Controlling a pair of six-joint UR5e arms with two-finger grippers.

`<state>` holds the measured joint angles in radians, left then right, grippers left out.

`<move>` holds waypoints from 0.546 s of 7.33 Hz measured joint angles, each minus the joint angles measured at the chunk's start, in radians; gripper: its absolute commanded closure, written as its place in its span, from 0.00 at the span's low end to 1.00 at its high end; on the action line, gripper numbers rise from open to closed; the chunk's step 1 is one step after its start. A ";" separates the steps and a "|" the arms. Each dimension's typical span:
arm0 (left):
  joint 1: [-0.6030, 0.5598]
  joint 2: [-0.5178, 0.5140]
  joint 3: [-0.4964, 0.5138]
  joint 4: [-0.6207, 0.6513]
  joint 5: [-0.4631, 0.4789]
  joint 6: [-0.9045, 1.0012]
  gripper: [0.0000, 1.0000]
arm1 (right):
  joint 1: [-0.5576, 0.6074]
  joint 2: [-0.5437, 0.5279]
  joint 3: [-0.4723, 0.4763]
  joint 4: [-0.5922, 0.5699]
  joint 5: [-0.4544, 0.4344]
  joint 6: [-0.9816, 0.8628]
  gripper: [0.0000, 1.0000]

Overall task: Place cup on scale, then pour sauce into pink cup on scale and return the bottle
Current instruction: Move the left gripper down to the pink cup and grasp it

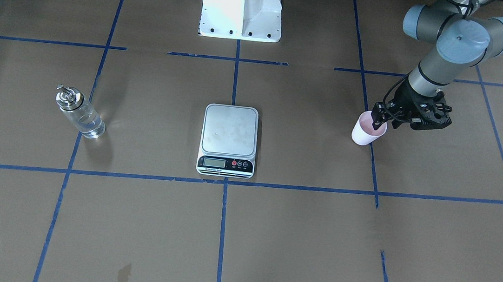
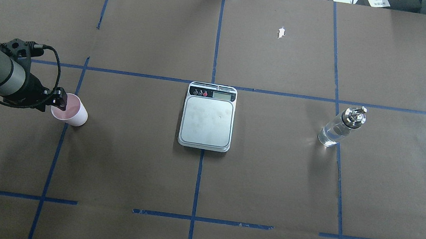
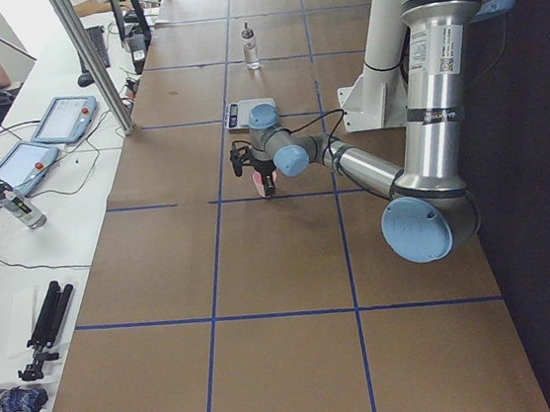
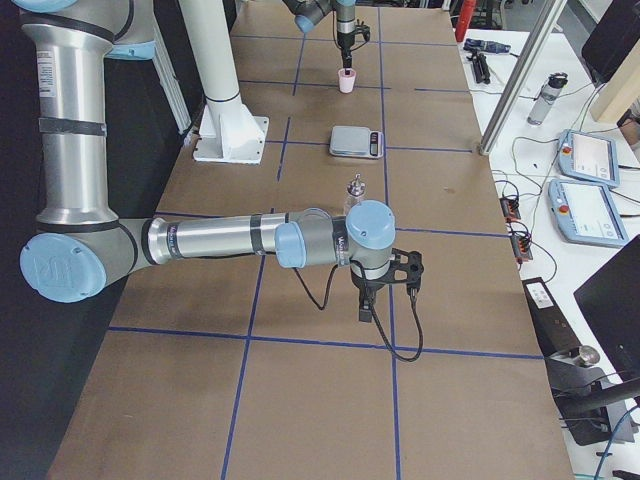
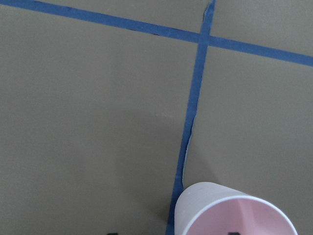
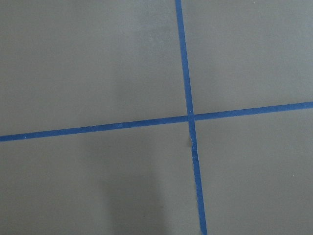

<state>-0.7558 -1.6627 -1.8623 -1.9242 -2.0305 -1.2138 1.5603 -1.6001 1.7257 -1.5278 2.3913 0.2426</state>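
The pale pink cup (image 1: 367,132) stands upright on the brown table on my left side, well apart from the scale; it also shows in the overhead view (image 2: 72,112) and the left wrist view (image 5: 234,210). My left gripper (image 1: 379,121) is open and straddles the cup's rim, with one finger inside the cup and one outside. The silver scale (image 2: 207,119) lies at the table's middle with a bare platform. The clear glass bottle (image 2: 339,126) with a silver cap stands on my right side. My right gripper (image 4: 366,312) hangs over the table beyond the bottle; it is open.
Blue tape lines (image 1: 224,182) divide the brown table into squares. The white robot pedestal (image 1: 242,9) stands at the table's edge behind the scale. A side bench with tablets (image 4: 590,160) and cables runs along the far side.
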 measured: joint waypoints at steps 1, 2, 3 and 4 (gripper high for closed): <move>0.003 -0.002 0.000 0.001 0.001 -0.002 1.00 | 0.001 0.002 0.000 0.000 -0.001 -0.001 0.00; 0.007 -0.006 0.000 0.002 0.001 -0.004 1.00 | 0.001 0.003 0.000 0.000 -0.001 -0.002 0.00; 0.008 -0.009 -0.004 0.007 -0.002 -0.010 1.00 | 0.001 0.003 0.001 0.000 -0.001 -0.004 0.00; 0.008 -0.012 -0.017 0.021 -0.006 -0.014 1.00 | 0.001 0.003 0.003 0.000 -0.001 -0.006 0.00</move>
<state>-0.7478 -1.6751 -1.8798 -1.9036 -2.0365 -1.2276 1.5615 -1.5972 1.7288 -1.5278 2.3900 0.2365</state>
